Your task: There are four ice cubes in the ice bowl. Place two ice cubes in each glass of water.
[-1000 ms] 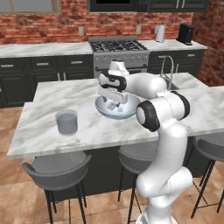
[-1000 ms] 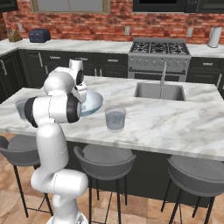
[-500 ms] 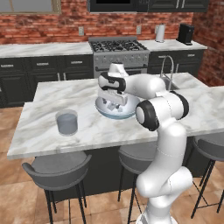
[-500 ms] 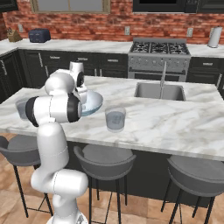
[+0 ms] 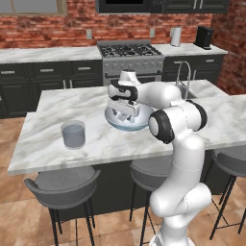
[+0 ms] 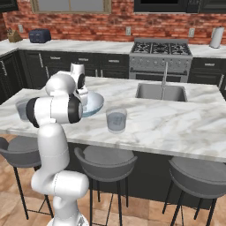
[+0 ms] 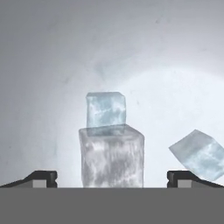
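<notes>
Arm reaches fwd over the island; gripper (image 7: 112,178) is down inside the wide, shallow, glossy pale blue-grey ice bowl (image 5: 142,121). Jaws spread wide, nothing grasped. In hand view the two dark fingertips (image 7: 41,177) sit at either side w/ a pale translucent whitish ice cube (image 7: 111,155) square between them, apparently not touched by either tip. A second, bluer cube (image 7: 106,108) sits just behind it and overlaps it in view; can't tell if it rests on it or lies beyond. A third cube (image 7: 199,154) lies tilted near the right-hand tip. Fourth cube: not made out.

Glasses: short clear tumbler w/ greyish-blue water (image 5: 73,134) stands on the counter well apart from the bowl on one side; the other tumbler (image 6: 116,119) near the bowl on the other side, seen in right base view. No ice visible in either, as far as I can judge.

Risks, my read:
- Closing now could catch the tilted cube w/ the right tip, or nudge it so the centre cube twists out.
- Cubes look slick; a shallow pinch may squirt the cube away across the curved bowl floor.
- If the rear cube does rest on the front one, a lift could topple it.
- Going lower risks tips hitting the bowl and sliding it on the counter.

Surface: white-grey veined marble island top (image 5: 43,149), smooth, probably low friction. Room: red brick back wall (image 5: 48,29), dark cabinets, steel range (image 5: 129,55), sink w/ tap (image 6: 160,92), grey bar stools (image 5: 60,185) along the near side.
</notes>
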